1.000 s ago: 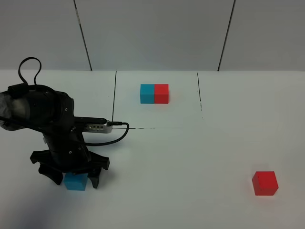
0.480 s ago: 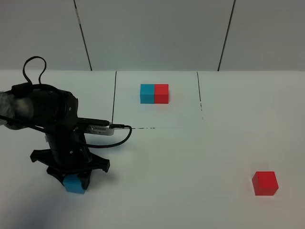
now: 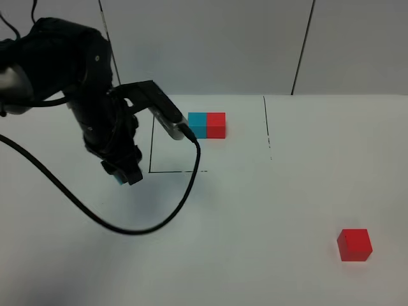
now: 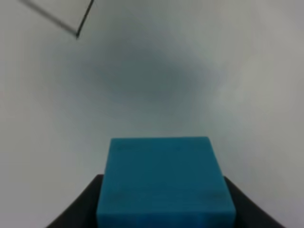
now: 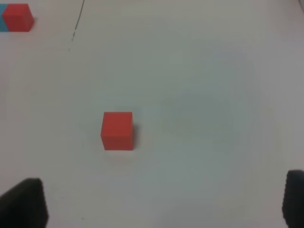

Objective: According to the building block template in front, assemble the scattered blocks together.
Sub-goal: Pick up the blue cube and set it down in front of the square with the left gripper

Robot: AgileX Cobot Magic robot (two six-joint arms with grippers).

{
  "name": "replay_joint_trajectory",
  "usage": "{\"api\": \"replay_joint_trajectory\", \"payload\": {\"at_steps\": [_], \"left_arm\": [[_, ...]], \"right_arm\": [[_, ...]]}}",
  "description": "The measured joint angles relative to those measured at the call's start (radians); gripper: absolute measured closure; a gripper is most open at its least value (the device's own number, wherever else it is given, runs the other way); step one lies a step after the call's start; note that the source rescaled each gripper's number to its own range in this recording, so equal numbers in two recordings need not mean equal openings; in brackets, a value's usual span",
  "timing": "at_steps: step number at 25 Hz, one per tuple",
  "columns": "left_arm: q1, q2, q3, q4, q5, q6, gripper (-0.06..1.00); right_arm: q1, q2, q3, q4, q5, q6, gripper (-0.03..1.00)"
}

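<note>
1. Treat the cyan cube [image 4: 164,180] and the red cube [image 3: 354,245] as light, stiff and hard to damage. They look like plain matte blocks with flat faces and sharp edges, so judge them grippy rather than slick.
2. Take each cube by two opposite flat faces, centred, so it cannot twist. Keep the face that has to meet the other cube free.
3. Your left claw [image 3: 124,173] is clamped on the cyan cube. The cube sits squarely between the dark fingers, and its top face fills the lower part of the wrist view.
4. The left claw hangs above the bench [image 3: 255,210] with a soft shadow under it, so judge the cyan cube to be off the surface.
5. The template [image 3: 206,125] lies beyond the left claw and off to its right, near but apart. The black lines [image 3: 152,143] drawn on the bench run between the two.
6. Your right claw [image 5: 159,204] stands wide and holds nothing.
7. The red cube rests on the bench ahead of the right claw, well apart from the fingertips and nearer one fingertip than the other.
8. The red cube lies far across the bench from the left claw, to its right.
9. The template shows cyan on the left and red on the right, so judge that the cyan cube's right face must stay clear.
</note>
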Motion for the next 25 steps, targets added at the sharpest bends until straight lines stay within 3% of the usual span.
{"api": "replay_joint_trajectory", "payload": {"at_steps": [3,6,15,25], "left_arm": [[-0.072,0.068,-0.079,0.018,-0.001,0.161,0.94],[-0.141,0.167,-0.155,0.077,0.000,0.217,0.94],[-0.228,0.419,-0.370,0.107,0.017,0.242,0.94],[-0.231,0.515,-0.386,0.088,0.018,0.244,0.94]], "right_arm": [[0.000,0.000,0.000,0.000,0.000,0.000,-0.03],[0.000,0.000,0.000,0.000,0.000,0.000,-0.03],[0.000,0.000,0.000,0.000,0.000,0.000,-0.03],[0.000,0.000,0.000,0.000,0.000,0.000,-0.03]]}}
